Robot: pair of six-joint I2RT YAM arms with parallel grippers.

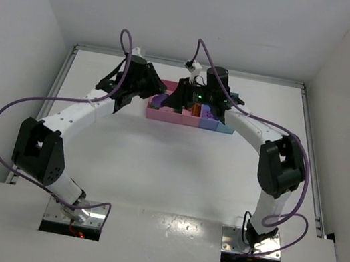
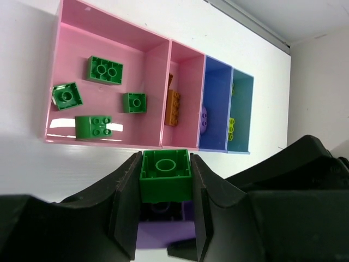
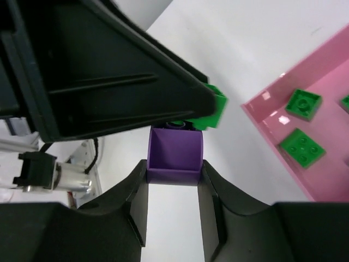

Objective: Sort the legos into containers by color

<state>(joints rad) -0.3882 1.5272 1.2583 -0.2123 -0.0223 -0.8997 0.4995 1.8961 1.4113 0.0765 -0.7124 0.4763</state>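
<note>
My left gripper (image 2: 165,162) is shut on a green brick (image 2: 165,177), held above the table just in front of the tray (image 2: 103,140). My right gripper (image 3: 174,170) is shut on a purple brick (image 3: 175,153), whose top stud meets the green brick (image 3: 211,112); I cannot tell whether they are joined. The purple brick (image 2: 163,236) shows under the green one in the left wrist view. Both grippers meet in front of the tray's left end (image 1: 162,98). The big pink compartment holds several green bricks (image 2: 104,70), the narrow pink one an orange brick (image 2: 173,107).
The purple-blue compartment (image 2: 217,82) holds a round purple piece (image 2: 204,119). The light blue compartment (image 2: 243,98) holds yellow bricks (image 2: 232,129). The tray (image 1: 177,119) stands at the far middle of the white table. White walls enclose the table's sides.
</note>
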